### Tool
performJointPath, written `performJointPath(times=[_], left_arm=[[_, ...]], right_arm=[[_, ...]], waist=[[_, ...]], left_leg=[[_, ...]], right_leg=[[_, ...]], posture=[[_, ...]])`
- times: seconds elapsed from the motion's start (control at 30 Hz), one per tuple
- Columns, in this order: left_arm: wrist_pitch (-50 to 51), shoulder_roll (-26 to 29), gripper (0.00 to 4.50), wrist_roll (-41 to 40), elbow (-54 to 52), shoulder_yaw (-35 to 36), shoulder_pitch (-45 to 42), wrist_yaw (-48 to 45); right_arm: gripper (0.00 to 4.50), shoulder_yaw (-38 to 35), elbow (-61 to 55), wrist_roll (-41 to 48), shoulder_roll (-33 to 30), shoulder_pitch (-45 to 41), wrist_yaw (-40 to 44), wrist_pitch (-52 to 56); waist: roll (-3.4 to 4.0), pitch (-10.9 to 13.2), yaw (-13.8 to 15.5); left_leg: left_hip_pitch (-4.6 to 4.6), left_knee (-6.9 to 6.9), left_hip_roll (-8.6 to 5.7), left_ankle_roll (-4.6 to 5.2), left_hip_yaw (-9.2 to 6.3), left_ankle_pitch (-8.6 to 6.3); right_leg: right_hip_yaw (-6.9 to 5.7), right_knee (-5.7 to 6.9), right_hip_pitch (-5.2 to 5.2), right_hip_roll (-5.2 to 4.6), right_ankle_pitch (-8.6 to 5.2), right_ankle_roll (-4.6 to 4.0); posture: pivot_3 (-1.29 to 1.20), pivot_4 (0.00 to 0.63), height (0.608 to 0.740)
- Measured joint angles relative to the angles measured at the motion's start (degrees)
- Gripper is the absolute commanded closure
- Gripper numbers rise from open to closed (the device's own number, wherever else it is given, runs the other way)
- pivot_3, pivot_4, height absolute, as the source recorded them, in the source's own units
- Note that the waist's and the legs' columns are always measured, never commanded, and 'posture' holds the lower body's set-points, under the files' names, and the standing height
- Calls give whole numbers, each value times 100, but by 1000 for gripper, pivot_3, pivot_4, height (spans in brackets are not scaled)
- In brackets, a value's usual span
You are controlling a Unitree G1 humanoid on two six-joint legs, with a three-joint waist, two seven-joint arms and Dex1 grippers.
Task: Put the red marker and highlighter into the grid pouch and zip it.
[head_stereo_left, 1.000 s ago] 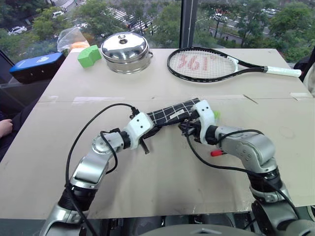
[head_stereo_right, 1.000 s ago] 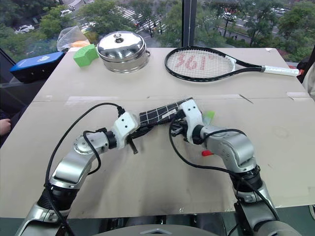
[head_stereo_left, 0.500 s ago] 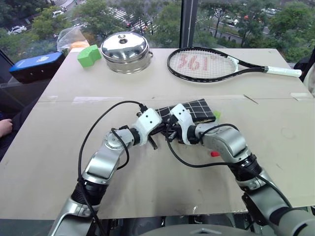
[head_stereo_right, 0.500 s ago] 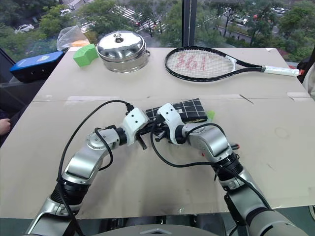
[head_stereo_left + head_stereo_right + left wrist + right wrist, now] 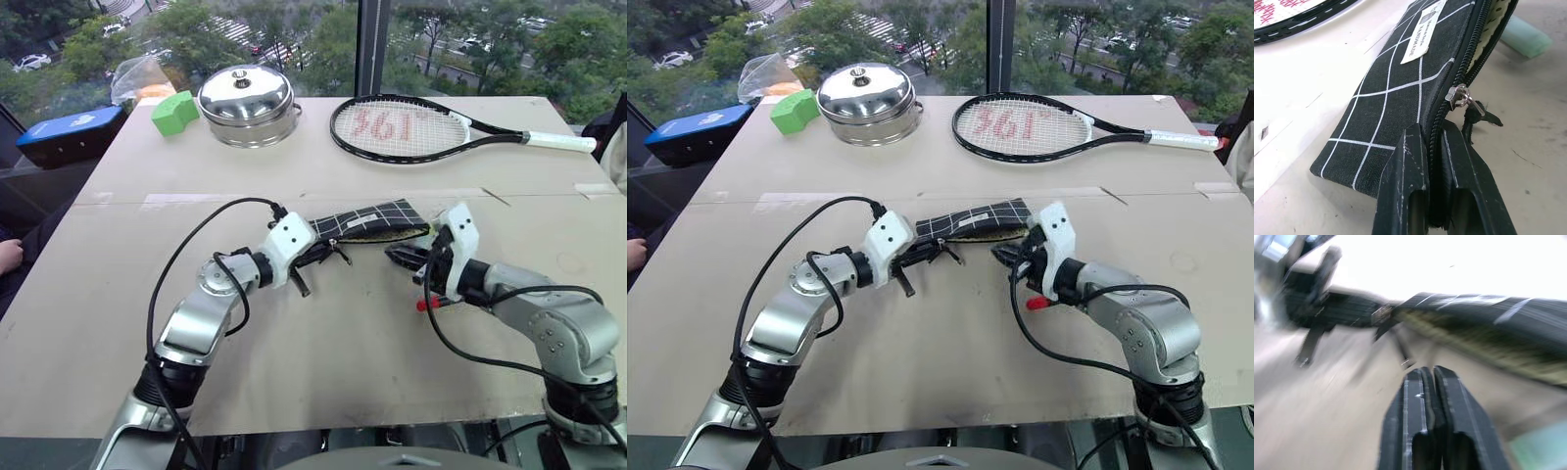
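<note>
The grid pouch (image 5: 377, 217) lies mid-table with its zipper open along most of its length, showing yellowish lining. Its zipper pull (image 5: 1462, 96) sits close to the left end. My left gripper (image 5: 1432, 142) is shut on that left end of the pouch. My right gripper (image 5: 397, 257) hovers just in front of the pouch's right half, shut with nothing between its fingers (image 5: 1422, 382). The red marker (image 5: 423, 305) shows its red cap on the table under my right wrist. The mint-green highlighter (image 5: 1525, 36) lies just beyond the pouch's far end.
At the back of the table are a steel pot with lid (image 5: 245, 98), a green block (image 5: 176, 110) and a tennis racket (image 5: 421, 127). A blue case (image 5: 73, 132) sits off the back-left corner. A person's hand (image 5: 10, 257) shows at the left edge.
My right gripper slid left along the pouch to beside the left gripper, then swung back right and off it. The pouch mouth now gapes. The left gripper kept its hold.
</note>
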Motion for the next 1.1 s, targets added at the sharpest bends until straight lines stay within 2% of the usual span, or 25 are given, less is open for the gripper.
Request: performJointPath(times=[0.13,0.23,0.33,0.5,0.63,0.73,0.8,0.87,0.93,1.0,1.1], left_arm=[[0,-2,4500,-7,-22,-4,3,-2],[13,-26,4500,-15,-35,-7,-9,-3],[19,-41,4500,-19,-50,-40,-32,-6],[20,-34,4500,-16,-84,-45,-43,-3],[26,38,4500,15,-87,-44,-43,7],[29,86,4500,67,-87,-45,-43,29],[31,86,4500,85,-87,-47,-45,78],[43,87,4500,118,-87,-46,-48,118],[54,94,4500,125,-86,-44,-50,127],[66,119,4500,127,-83,-42,-50,130],[75,120,4500,118,-64,-26,-56,152]], right_arm=[[4471,-11,410,-73,434,-412,-494,120],[4471,458,929,-513,412,-590,-707,-16],[4471,1357,1398,-1251,104,-716,-683,-565],[4471,3358,2074,-3147,-743,-1619,-266,-2495],[4471,4241,2604,-4322,-1085,-2009,16,-3709],[3686,4626,3057,-5013,-1212,-2318,378,-4450],[2625,4644,3223,-5229,-1160,-2436,561,-4706],[1904,4642,3321,-5405,-1094,-2494,682,-4877],[882,4624,3390,-5517,-1080,-2498,739,-4985],[151,4505,3396,-5640,-1114,-2491,811,-5077],[151,4016,3109,-5476,-1173,-2217,995,-4877]], waist=[[1,0,17],[1,0,20],[1,1,-4],[2,3,-90],[1,4,-110],[-1,5,-125],[-2,5,-126],[-2,5,-125],[-2,5,-118],[-2,5,-120],[-3,4,-98]], left_leg=[[-3,2,-4,-1,0,1],[-8,2,-8,-13,2,9],[-8,1,-9,-22,15,14],[-2,0,-9,-22,17,14],[-2,1,-8,-26,19,16],[-2,2,-8,-27,22,17],[-2,2,-6,-27,22,17],[-2,2,-5,-29,22,18],[-2,2,-5,-29,22,18],[-2,2,-5,-29,25,18],[-4,3,-4,-29,19,18]], right_leg=[[-1,1,-1,-2,1,-1],[-2,-4,-1,-5,1,0],[10,-12,-3,-4,0,3],[15,-10,-4,-2,-2,6],[15,-7,-4,-2,-3,8],[18,-7,-5,-3,-2,8],[16,-7,-4,-4,-2,8],[16,-6,-4,-4,-2,7],[14,-6,-4,-6,-2,7],[16,-6,-4,-7,-2,7],[11,-7,-1,-8,-2,7]], posture=[[0,150,740],[0,150,740],[0,150,740],[0,150,740],[0,150,740],[0,150,740],[0,150,740],[0,150,740],[0,150,740],[0,150,740],[0,150,740]])
